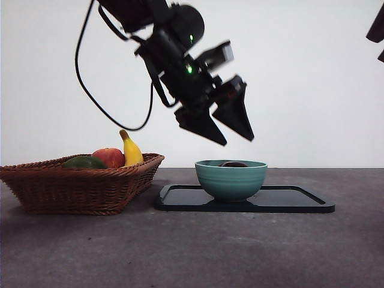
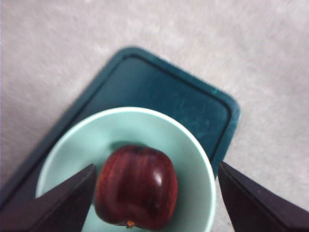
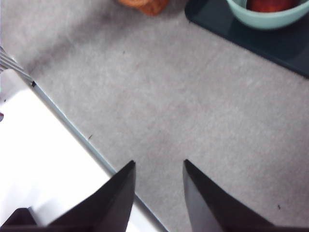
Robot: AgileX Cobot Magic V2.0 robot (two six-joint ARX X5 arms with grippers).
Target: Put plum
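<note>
The dark maroon plum (image 2: 136,187) lies inside the teal bowl (image 2: 193,159), free of any grip. In the front view only the plum's dark top (image 1: 233,164) shows over the bowl's rim (image 1: 231,180). My left gripper (image 1: 227,133) hangs open above the bowl, its jaws spread wide on either side of the plum in the left wrist view (image 2: 154,203). The right gripper (image 3: 158,193) waits over bare table, jaws apart, holding nothing; the bowl (image 3: 270,17) with the plum (image 3: 270,5) shows at the edge of its view.
The bowl stands on a dark tray (image 1: 288,201). A wicker basket (image 1: 78,186) at the left holds a red apple (image 1: 109,157), a banana (image 1: 131,150) and a green fruit (image 1: 84,162). The waiting arm's black tip (image 1: 377,30) shows at the top right corner.
</note>
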